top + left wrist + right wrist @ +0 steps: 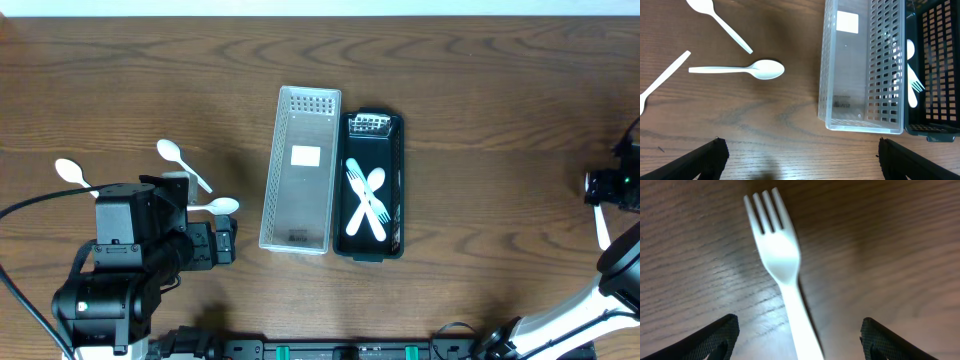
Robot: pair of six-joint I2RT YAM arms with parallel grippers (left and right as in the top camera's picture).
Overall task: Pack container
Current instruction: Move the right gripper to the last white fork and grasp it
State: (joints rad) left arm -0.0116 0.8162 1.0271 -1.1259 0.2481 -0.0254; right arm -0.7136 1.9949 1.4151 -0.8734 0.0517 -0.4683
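A clear perforated container (300, 170) lies at the table's middle, beside a black basket (398, 150) holding a crossed white fork and spoon. Three white spoons (215, 207) lie at the left; in the left wrist view one spoon (740, 70) lies left of the clear container (865, 65). My left gripper (226, 240) is open and empty (802, 160), near the clear container's front left corner. My right gripper (603, 186) is at the far right edge, open (800, 335), with its fingers either side of the handle of a white fork (780, 255) lying on the table.
The black basket also shows in the left wrist view (935, 65) with a fork inside. Two more spoons (70, 172) (180, 158) lie behind the left arm. The table is dark wood (500, 100).
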